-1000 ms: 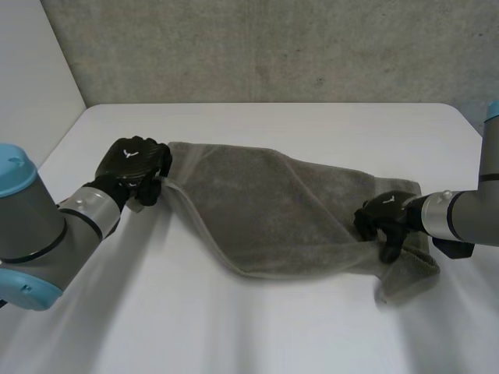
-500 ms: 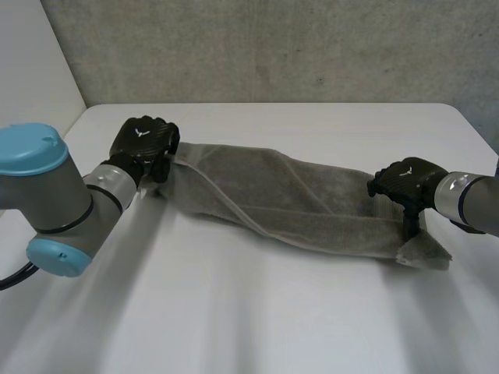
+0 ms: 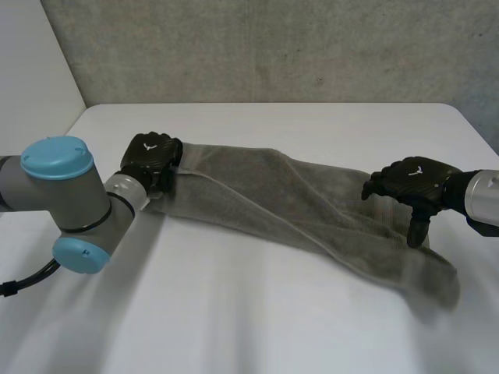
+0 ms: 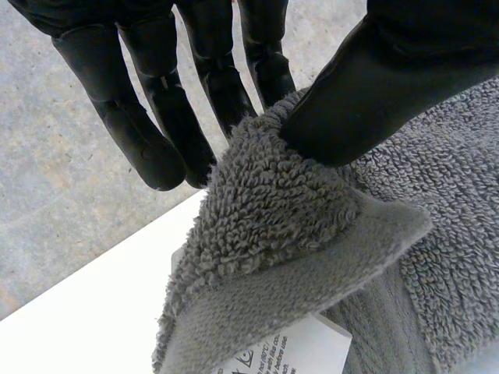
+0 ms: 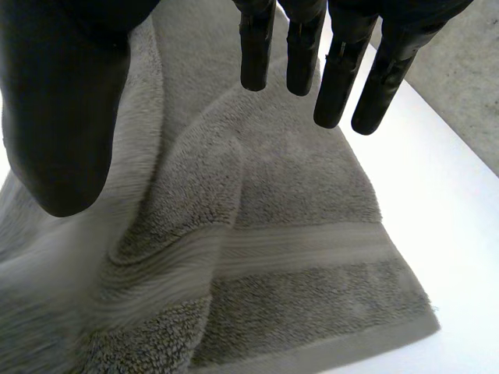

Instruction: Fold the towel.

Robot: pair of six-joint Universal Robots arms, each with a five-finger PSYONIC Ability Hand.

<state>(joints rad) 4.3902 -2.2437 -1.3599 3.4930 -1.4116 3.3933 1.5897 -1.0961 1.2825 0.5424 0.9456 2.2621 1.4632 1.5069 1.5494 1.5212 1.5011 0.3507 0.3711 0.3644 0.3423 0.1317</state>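
Note:
A grey towel [image 3: 296, 206] lies in a long, loosely gathered band across the white table [image 3: 257, 327]. My left hand [image 3: 152, 157] is at its left end, shut on that corner. In the left wrist view the thumb [image 4: 374, 86] pinches the fluffy corner [image 4: 273, 218] against the fingers, and a white care label [image 4: 292, 351] hangs below. My right hand [image 3: 413, 181] hovers just over the towel's right end, open. In the right wrist view its straight fingers [image 5: 335, 70] stand apart above the banded hem [image 5: 296, 249] and hold no cloth.
My left arm's elbow, with its light-blue cap [image 3: 54, 160], reaches over the table's left side. A grey wall [image 3: 257, 47] rises behind the far edge. Bare tabletop stretches in front of the towel.
My right hand has opened and let go of the towel's right end, which is still falling onto the table. The towel has stretched out lengthwise, and my left hand has kept its grip.

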